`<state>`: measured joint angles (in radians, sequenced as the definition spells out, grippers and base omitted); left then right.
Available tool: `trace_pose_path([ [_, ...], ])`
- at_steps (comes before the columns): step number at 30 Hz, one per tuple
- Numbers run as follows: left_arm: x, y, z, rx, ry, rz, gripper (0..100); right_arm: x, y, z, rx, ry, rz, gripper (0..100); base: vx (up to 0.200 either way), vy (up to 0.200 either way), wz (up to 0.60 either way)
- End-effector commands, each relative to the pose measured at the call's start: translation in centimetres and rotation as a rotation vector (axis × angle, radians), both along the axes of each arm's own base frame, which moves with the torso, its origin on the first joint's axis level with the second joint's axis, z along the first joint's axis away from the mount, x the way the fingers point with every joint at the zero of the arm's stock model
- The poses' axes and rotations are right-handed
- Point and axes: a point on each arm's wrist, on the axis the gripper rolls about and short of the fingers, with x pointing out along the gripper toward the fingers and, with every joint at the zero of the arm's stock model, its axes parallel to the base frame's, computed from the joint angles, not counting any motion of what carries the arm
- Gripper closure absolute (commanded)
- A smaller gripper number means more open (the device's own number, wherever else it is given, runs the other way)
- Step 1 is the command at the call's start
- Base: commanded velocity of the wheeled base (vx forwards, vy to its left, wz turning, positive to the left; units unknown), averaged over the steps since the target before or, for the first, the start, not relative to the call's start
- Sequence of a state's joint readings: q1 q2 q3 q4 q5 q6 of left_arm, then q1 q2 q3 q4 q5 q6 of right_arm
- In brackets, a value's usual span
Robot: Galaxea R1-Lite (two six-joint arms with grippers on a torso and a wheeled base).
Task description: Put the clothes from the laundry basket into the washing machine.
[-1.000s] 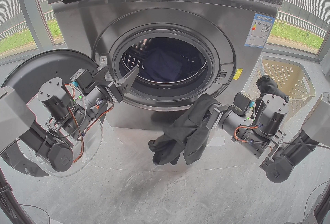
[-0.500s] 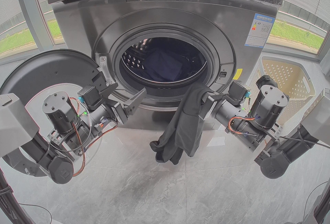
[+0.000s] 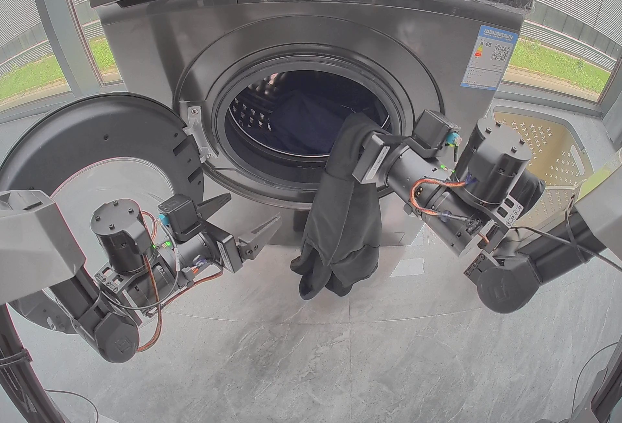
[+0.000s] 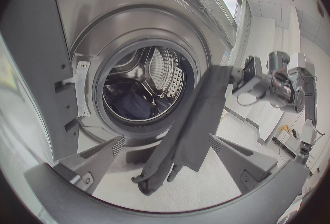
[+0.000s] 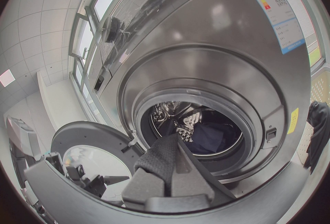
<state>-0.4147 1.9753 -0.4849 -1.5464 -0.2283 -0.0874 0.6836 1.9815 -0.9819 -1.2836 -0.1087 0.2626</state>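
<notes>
Grey floor [image 3: 259,340]; right gripper [image 3: 360,151] pinches garment [image 3: 343,217] at drum rim [image 3: 259,175].

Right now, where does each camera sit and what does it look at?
Head view: on the head, looking down at the washing machine; both arms show, left pincer open, right pincer gripping a dark garment.
Left wrist view: on the left wrist, facing the drum; its open fingers frame the hanging garment.
Right wrist view: on the right wrist, facing the drum past its own pincer.
Shared: both wrist views see blue clothes in the drum.
</notes>
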Motion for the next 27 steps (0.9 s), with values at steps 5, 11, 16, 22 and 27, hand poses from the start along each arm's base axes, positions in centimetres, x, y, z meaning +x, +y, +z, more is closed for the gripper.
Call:
trace_pose_path([
  [5,-0.1,-0.5,-2.6,0.065,0.065,-0.032,0,-0.5,1.4,1.8,0.034,-0.035,0.022,100,0.0,0.0,0.0],
  [11,0.0,-1.2,-2.6,0.078,0.047,-0.057,0,-0.8,1.8,0.8,0.014,-0.012,0.031,100,0.0,0.0,0.0],
  [16,0.1,-2.1,-1.8,0.061,0.011,-0.078,0,-0.8,2.5,-1.2,-0.019,0.031,0.028,100,0.0,0.0,0.0],
  [22,-0.1,-3.1,-1.1,0.044,-0.017,-0.108,0,-1.2,3.7,-2.1,-0.036,0.051,0.045,100,0.0,0.0,0.0],
  [27,0.3,-4.4,0.0,0.015,-0.068,-0.128,0,-1.1,4.0,-2.7,-0.043,0.058,0.048,100,0.0,0.0,0.0],
])
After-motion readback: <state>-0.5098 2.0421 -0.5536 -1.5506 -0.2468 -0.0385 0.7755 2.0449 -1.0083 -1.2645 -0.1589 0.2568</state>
